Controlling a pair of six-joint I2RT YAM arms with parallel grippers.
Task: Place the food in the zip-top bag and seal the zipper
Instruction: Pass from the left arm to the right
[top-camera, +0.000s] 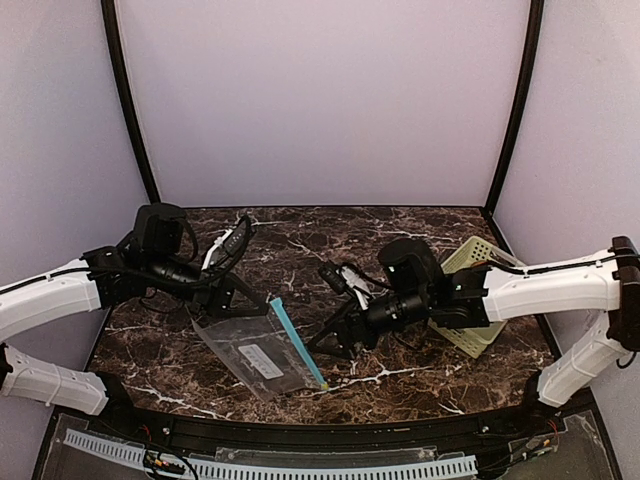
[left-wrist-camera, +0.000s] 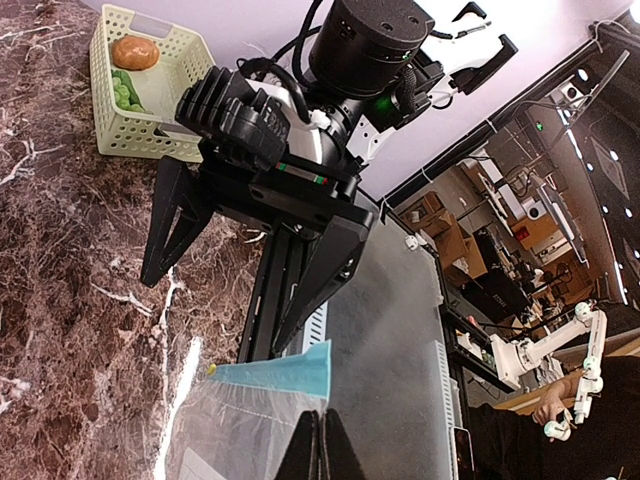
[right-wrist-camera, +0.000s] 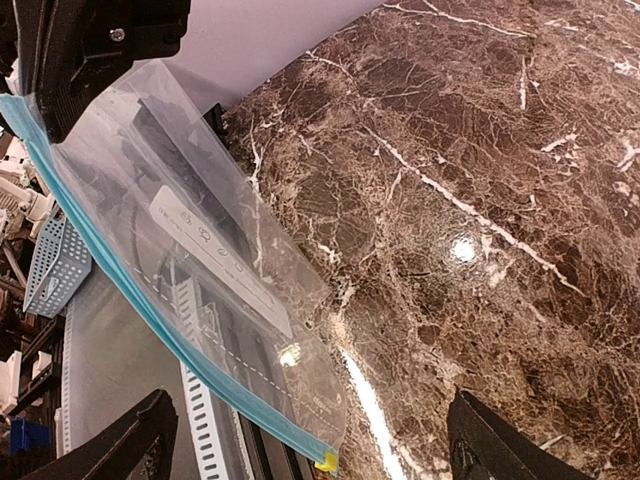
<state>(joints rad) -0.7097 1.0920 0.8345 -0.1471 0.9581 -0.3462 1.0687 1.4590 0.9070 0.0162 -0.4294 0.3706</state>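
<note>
Clear zip-top bag (top-camera: 252, 352) pinched at its far corner in the closed left gripper (left-wrist-camera: 320, 440), teal zipper (top-camera: 298, 343) running far-left to near-right, facing the wide-open right gripper (top-camera: 328, 345), potato (left-wrist-camera: 135, 52) and green vegetable (left-wrist-camera: 124, 90) in the basket (left-wrist-camera: 130, 136)

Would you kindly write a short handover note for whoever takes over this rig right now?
Left claw: shut on the zip-top bag, pinching it near the zipper.
Right claw: open and empty, facing the bag.
Food: the potato and the green vegetable both lie in the basket.
Done: bag gripped; nothing bagged yet.
Left: put both items into the bag, then seal the zipper.
</note>
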